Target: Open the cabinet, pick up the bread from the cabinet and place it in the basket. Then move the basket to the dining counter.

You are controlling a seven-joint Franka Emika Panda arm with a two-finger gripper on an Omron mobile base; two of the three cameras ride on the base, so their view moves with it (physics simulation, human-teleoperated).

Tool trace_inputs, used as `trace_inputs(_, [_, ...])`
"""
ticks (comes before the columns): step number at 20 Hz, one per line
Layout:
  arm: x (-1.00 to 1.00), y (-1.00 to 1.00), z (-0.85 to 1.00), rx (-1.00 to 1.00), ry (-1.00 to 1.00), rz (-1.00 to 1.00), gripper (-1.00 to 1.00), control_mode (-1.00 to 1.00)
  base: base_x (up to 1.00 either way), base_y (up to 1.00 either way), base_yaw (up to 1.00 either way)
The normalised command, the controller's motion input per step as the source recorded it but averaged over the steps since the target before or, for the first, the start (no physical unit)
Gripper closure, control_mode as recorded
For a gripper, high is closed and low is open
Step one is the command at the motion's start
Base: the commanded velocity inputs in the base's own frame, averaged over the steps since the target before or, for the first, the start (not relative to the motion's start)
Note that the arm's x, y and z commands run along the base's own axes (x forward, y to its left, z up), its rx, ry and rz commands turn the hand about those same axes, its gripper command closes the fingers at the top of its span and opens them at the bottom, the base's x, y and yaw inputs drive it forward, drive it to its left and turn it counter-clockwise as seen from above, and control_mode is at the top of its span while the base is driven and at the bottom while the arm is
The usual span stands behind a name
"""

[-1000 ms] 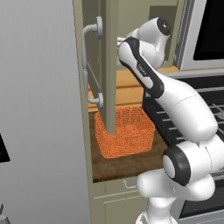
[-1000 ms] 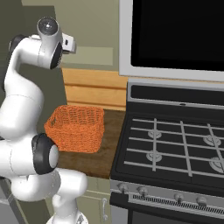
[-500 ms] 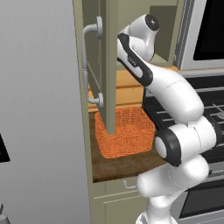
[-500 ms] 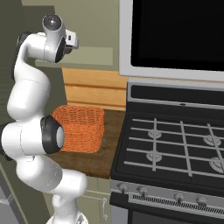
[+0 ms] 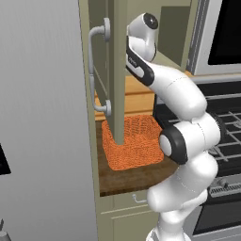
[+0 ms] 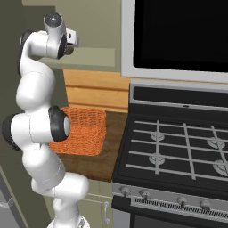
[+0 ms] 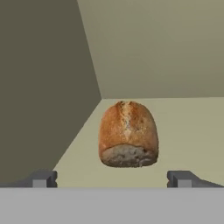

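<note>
The bread, a brown crusty loaf, lies on the pale shelf inside the cabinet, end toward me. My gripper is open just in front of it, one fingertip on each side and apart from the loaf. The cabinet door stands swung open, edge-on, its curved silver handle facing left. My arm reaches up past the door into the cabinet. Below it, the orange wicker basket sits on the dark wood countertop, with nothing showing in the part I see. The dining counter is out of view.
A gas stove adjoins the countertop on the right, with a black-fronted appliance above it. A tall grey panel stands at the left. The open door hangs over the basket's left part.
The arm has risen and swung left toward the cabinet opening, carrying the hand in toward the shelf. The gripper stayed open; the basket and door have not moved.
</note>
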Motion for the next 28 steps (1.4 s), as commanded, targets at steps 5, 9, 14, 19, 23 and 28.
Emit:
trace_inputs(5, [0.41, 0.14, 0.00, -0.04, 0.01, 0.00, -1.00, -1.00, 0.00, 0.00, 0.00])
trace_inputs(9, [0.34, 0.06, 0.00, -0.05, 0.00, 0.00, -1.00, -1.00, 0.00, 0.00, 0.00])
trace_inputs(14, [0.28, 0.00, -0.08, -0.09, 0.00, 0.00, -1.00, -1.00, 0.00, 0.00, 0.00])
trace_inputs(19, [0.18, 0.00, -0.13, -0.09, 0.00, 0.00, -1.00, -1.00, 0.00, 0.00, 0.00])
trace_inputs(23, [0.11, 0.00, -0.09, -0.05, 0.00, 0.00, -1.00, -1.00, 0.00, 0.00, 0.00])
trace_inputs(28, [0.14, 0.00, -0.20, -0.02, 0.00, 0.00, -1.00, -1.00, 0.00, 0.00, 0.00])
